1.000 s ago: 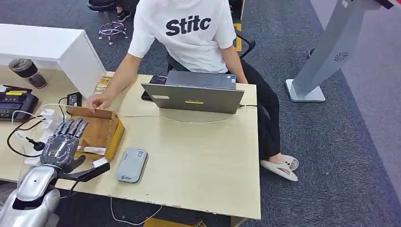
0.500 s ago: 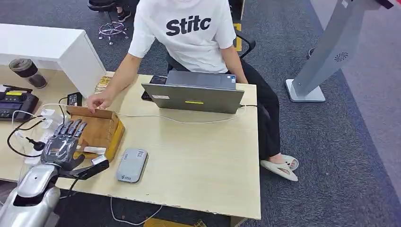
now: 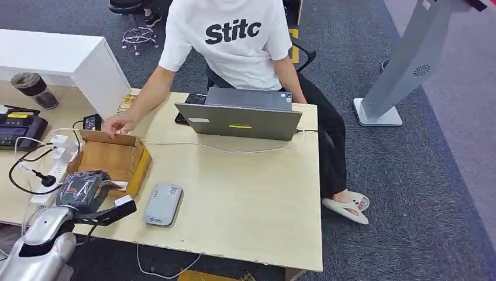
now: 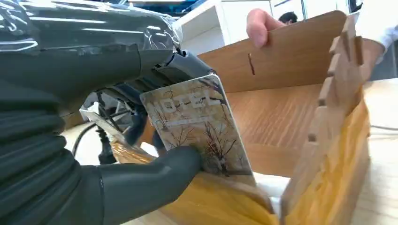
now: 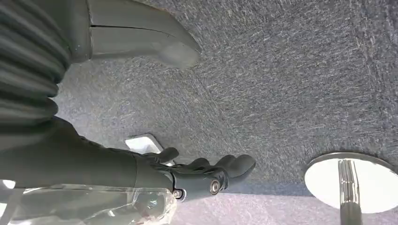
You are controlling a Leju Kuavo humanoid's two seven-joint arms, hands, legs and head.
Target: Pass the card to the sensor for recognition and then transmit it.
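gripping: left hand (image 4: 117, 140) pinches card (image 4: 197, 126) between thumb and fingers (image 4: 183, 65), over near edge of wooden box (image 3: 114, 161)
right hand (image 5: 197, 176): fingers loosely curled, holding nothing, above carpet
sensor (image 3: 163, 204): on desk (image 3: 245, 193), just beside box
person's hand (image 3: 120, 124): on box far wall

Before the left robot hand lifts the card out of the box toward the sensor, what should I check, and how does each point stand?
1. Card gripped: ok, pinched between thumb and fingers of the left robot hand.
2. Card free of the box: not ok, its lower edge sits at the box's near wall.
3. Person's hand out of the way: not ok, it holds the box's far wall.
4. Sensor reachable: ok, it lies flat on the table, uncovered, beside the box.
5. Right robot hand uninvolved: ok, it hangs over the floor, holding nothing.
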